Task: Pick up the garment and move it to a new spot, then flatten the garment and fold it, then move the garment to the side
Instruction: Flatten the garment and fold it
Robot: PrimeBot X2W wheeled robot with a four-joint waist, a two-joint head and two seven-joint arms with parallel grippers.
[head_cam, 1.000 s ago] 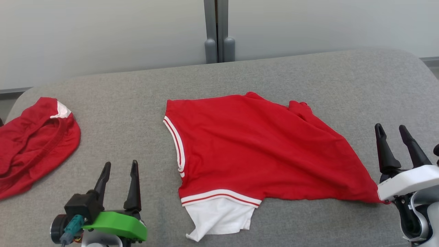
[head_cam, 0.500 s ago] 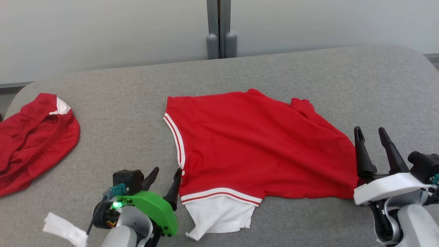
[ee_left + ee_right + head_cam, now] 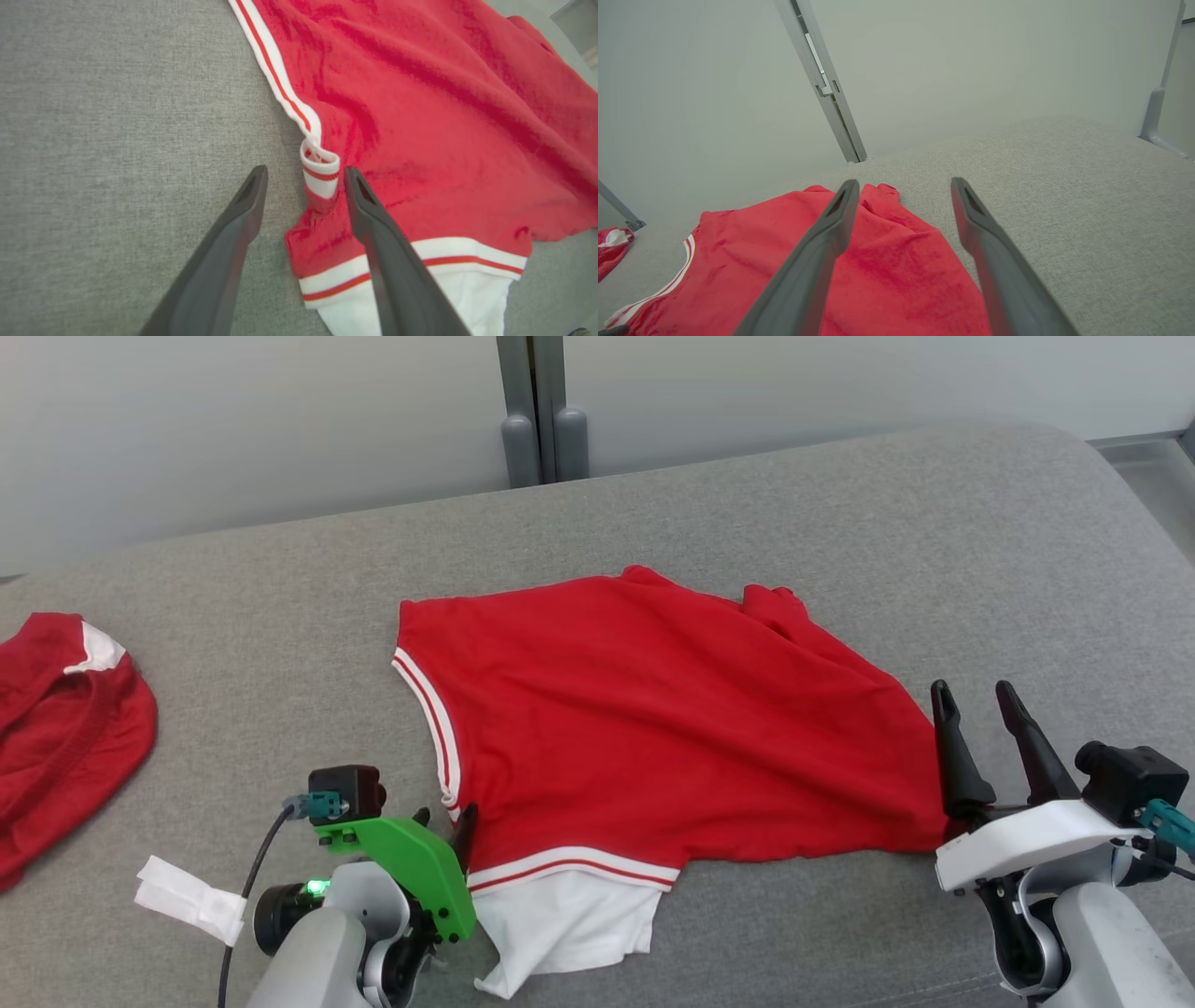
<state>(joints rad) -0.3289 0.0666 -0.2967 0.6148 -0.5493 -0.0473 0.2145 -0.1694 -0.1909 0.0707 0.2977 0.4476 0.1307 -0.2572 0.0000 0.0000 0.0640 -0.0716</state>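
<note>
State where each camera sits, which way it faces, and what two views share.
Head view: on the head, facing forward and down at the red garment on the grey cushion; both arms' jaws show.
Left wrist view: on that wrist, facing down at the garment's striped trim between its open jaws.
Right wrist view: on that wrist, facing low across the cushion toward the wall; open jaws show.
Wrist views share the garment.

two red garments point(image 3: 653, 728) point(image 3: 65, 737), two grippers point(image 3: 446, 819) point(image 3: 973, 693), one cushion point(image 3: 887, 523)
</note>
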